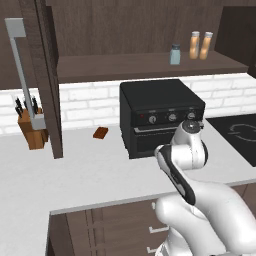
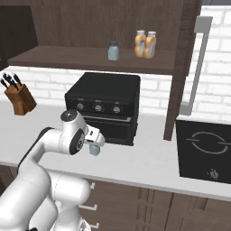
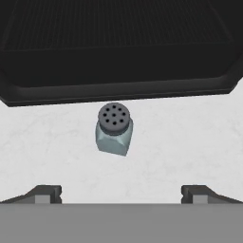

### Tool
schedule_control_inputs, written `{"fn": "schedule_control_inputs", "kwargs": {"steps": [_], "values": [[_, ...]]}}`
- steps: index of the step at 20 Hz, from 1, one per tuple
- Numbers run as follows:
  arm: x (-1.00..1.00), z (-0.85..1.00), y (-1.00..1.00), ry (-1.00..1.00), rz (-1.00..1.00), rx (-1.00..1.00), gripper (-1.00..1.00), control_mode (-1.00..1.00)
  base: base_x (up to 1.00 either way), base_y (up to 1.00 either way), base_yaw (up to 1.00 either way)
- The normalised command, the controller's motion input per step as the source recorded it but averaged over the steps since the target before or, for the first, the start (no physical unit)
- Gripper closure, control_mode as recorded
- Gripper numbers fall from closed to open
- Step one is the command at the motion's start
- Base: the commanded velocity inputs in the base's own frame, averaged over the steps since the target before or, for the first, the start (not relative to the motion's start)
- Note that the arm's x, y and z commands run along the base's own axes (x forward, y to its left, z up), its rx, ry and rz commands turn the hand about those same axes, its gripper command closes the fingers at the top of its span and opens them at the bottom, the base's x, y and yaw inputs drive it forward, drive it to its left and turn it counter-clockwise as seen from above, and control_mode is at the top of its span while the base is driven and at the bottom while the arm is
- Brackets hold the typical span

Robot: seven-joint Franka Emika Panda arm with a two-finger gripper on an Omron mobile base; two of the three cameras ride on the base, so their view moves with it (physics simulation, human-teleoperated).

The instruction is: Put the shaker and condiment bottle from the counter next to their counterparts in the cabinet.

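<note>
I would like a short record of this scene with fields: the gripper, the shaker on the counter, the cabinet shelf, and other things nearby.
gripper: gripper open, above the shaker, not touching it
shaker on counter: shaker upright on the counter, in front of the black oven
cabinet shelf: matching shaker and two amber bottles standing in the cabinet
also nearby: knife block; cooktop

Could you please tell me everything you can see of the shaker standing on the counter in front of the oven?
The shaker is a small, pale blue-grey, glass-looking jar with a round dark grey cap pierced by holes. It stands upright on the white-grey counter, just in front of the black oven and apart from it. The open tool hangs above it, fingertips to either side; nothing but the counter touches it.
</note>
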Motion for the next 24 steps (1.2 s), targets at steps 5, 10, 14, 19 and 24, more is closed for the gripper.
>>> {"fn": "schedule_control_inputs", "kwargs": {"steps": [5,10,14,19,24], "values": [[0.0,-0.38,0.0,-0.06,0.0,0.0,-1.0,-1.0,0.0,0.0,0.0],[0.0,-0.41,0.0,-0.08,0.0,0.0,-1.0,-1.0,0.0,0.0,0.0],[0.0,-0.56,0.0,-0.05,0.0,0.0,-1.0,-1.0,0.0,0.0,0.0],[0.0,-0.6,0.0,-0.01,0.0,0.0,-1.0,-1.0,0.0,0.0,0.0],[0.0,-0.57,0.0,-0.01,0.0,0.0,-1.0,-1.0,0.0,0.0,0.0]]}}
